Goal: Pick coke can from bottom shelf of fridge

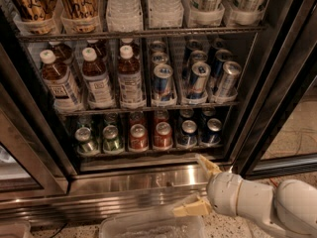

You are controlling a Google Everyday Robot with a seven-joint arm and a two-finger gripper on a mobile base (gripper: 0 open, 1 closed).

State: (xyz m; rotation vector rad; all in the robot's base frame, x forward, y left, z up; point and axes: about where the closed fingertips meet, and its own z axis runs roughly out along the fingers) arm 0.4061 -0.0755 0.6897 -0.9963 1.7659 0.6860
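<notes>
Two red coke cans (138, 137) (162, 135) with silver tops stand at the front of the bottom shelf (148, 151) of the fridge (267, 83), with more red cans behind them. Green cans (86, 140) stand to their left and dark blue cans (187, 133) to their right. My gripper (199, 186) is low at the right, in front of the steel base and below the shelf. It is open and empty, its tan fingers (208, 165) spread wide, one up and one down. It is apart from the cans.
The rack above holds brown bottles (95, 78) and tall slim cans (162, 85). The shiny steel slatted base (129, 185) runs under the shelf. A clear plastic bin (148, 224) sits on the floor at the bottom. The black door frame (292, 108) stands at the right.
</notes>
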